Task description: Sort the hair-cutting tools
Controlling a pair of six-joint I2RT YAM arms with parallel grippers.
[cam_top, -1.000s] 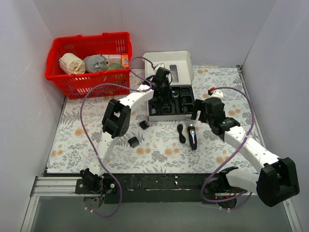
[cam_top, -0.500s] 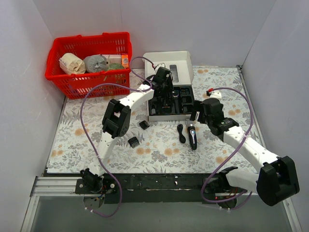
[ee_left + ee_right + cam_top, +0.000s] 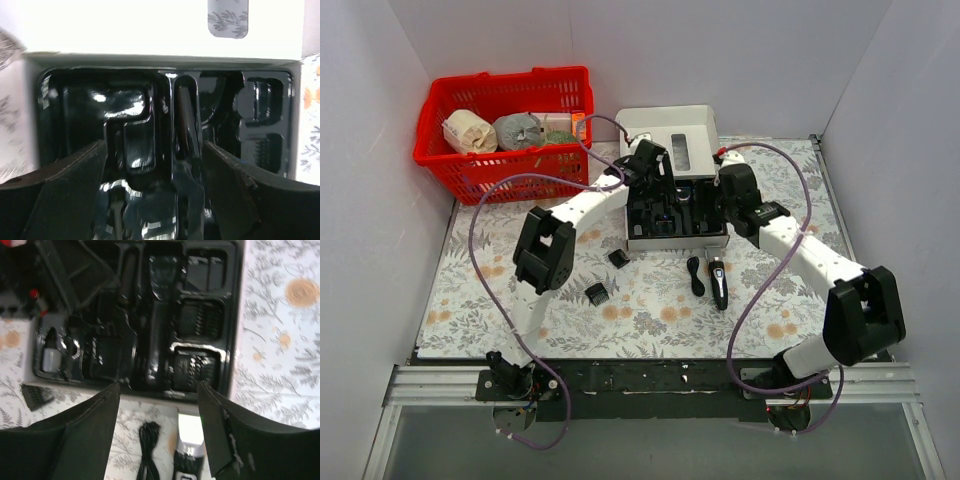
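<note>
The black hair clipper (image 3: 719, 282) with its silvery head (image 3: 190, 434) lies on the floral mat in front of the kit box, the little black cord (image 3: 695, 275) coiled just left of it. Two black comb attachments (image 3: 618, 258) (image 3: 596, 293) lie loose on the mat further left. More combs (image 3: 197, 320) sit in the tray's right pockets. My left gripper (image 3: 655, 198) hangs open over the black tray (image 3: 135, 130), nothing between its fingers. My right gripper (image 3: 725, 222) is open at the tray's front right; in its wrist view the cord (image 3: 149, 447) and clipper head show between its fingers.
The grey-white kit box (image 3: 670, 125) stands with its lid folded back at the far middle. A red basket (image 3: 440, 150) holding rolls and packets sits at the far left. White walls close in the mat on three sides. Purple cables loop off both arms.
My right arm has swung from right of the clipper to the tray's front right corner. The left gripper's jaws have spread wider over the tray.
</note>
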